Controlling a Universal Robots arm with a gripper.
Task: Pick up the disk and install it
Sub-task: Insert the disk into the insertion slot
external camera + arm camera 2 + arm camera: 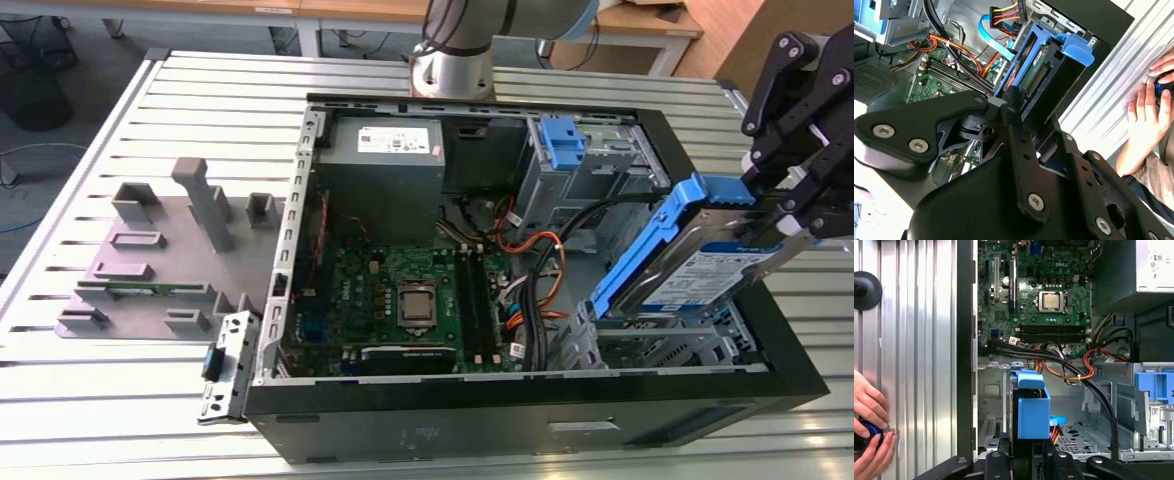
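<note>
While clamped in the end effector (785, 212), disk (707, 280) tilts over case (534, 405) | silver body, blue-and-white label (blue rails)

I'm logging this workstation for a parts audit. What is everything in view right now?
disk: one, silver with blue rails, tilted over the case's bay, in the gripper
case: one, black, open, on table
motherboard: one, green, in case
power supply: one, grey, in case near arm
bracket: one, blue, in case's drive cage
cables: several, orange and black, in case
fixture plate: one, grey, table, exterior view's left
table: one, silver, under everything
hands: two, on table beside case
arm: one, grey, behind case
gripper: one, black, shut on disk
</note>
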